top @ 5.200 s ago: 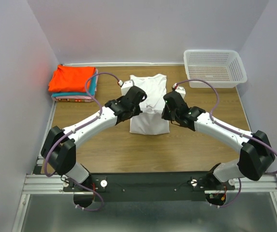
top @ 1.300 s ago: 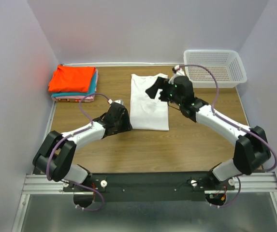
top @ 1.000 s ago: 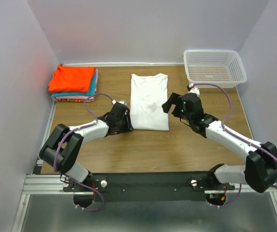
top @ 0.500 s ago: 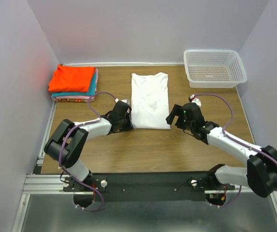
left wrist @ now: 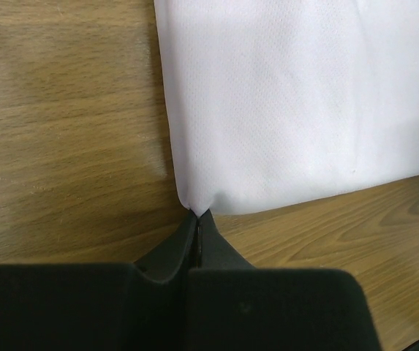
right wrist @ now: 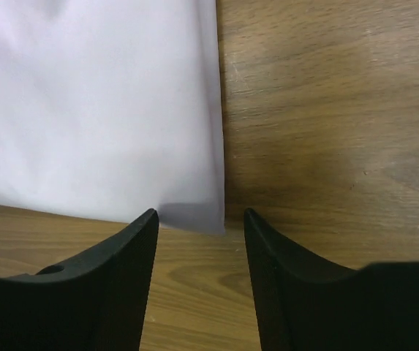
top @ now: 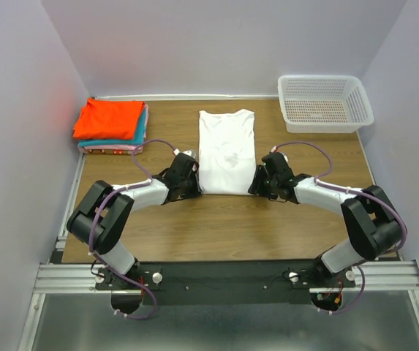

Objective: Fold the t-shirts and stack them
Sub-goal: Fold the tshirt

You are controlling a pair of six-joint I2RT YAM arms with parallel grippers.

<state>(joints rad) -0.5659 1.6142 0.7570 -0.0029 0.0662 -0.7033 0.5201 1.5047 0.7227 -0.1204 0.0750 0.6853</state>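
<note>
Top external: fixed high behind the near edge of the counter [top: 216,227], looking down across it to the far edge. Left wrist, right wrist: close and low, each facing one near corner of the white t-shirt [top: 226,153], mid-counter, also seen from above

a lab test booth: plain pale walls [top: 216,44] box in a wooden surface [top: 216,227] above a metal rail [top: 224,278].

Seen from above, the left gripper [left wrist: 197,219] and right gripper [right wrist: 198,219] hide from you their fingertips and the near corners of the white t-shirt [top: 226,150]. Both wrist views crop its far end. The pink t-shirt [top: 110,150] shows only a sliver beneath the teal t-shirt [top: 142,130] and orange-red t-shirt [top: 110,118].
</note>
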